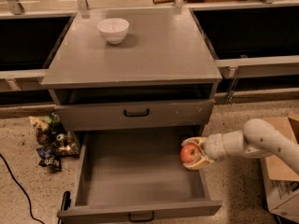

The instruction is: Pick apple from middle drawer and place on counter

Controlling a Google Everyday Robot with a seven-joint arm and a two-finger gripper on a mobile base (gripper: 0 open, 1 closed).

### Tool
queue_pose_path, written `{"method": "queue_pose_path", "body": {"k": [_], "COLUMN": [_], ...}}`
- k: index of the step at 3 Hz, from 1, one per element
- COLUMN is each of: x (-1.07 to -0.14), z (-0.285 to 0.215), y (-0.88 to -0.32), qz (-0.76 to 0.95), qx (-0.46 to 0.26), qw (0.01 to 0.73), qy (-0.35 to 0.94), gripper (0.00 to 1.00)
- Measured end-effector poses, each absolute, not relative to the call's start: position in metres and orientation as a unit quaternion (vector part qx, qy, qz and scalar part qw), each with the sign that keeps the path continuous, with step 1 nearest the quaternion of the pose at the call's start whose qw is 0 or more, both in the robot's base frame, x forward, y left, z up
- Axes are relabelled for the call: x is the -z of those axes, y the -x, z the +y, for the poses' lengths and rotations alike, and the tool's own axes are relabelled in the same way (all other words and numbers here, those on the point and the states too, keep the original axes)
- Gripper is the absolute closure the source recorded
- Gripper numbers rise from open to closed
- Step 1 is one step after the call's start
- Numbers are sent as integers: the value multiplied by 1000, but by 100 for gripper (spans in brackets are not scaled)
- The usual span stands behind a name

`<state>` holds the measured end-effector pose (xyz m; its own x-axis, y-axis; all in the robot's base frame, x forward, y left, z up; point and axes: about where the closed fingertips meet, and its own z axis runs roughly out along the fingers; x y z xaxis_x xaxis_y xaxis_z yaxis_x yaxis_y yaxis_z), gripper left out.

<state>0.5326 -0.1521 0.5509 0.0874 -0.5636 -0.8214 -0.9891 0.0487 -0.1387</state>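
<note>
Jaws clamped on apple (188, 153), one cream finger (193, 141) over its top and one under. Gripper (191, 153) sits at the right wall of the open middle drawer (135, 171), roughly mid-depth; arm (254, 141) comes in from the right. The apple is clear of the drawer floor.

Apple: small, round, red with a yellow-orange patch, smaller than the bowl. One apple.

Nearer than the jaws: drawer's front edge with a small black handle (141, 216). Right of the jaws, beyond the arm: one cardboard box (280, 181), no readable print. Left of the jaws, across the drawer: flat grey floor, then on the ground a small pile of snack packets (51, 141), print too small to read, and one black cable (14, 181).

Beyond the jaws, up-left: one closed drawer front (135, 115) with a black handle. Two handles counted in all. Farther: grey counter (154, 55), with one white bowl (113, 30) at its far left, well apart from the jaws.
</note>
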Motion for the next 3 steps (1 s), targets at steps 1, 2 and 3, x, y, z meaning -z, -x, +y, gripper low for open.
{"method": "queue_pose_path", "body": {"k": [1,2,3], "x": [-609,-609,-635], "z": [-153,-153,-157], "y": [-522,-522,-521], "qz": [605,605,590], "qx": [-250,-250,-252], "qw": [377,378,398], "qy": [655,655,656], "gripper": [100,100,100]}}
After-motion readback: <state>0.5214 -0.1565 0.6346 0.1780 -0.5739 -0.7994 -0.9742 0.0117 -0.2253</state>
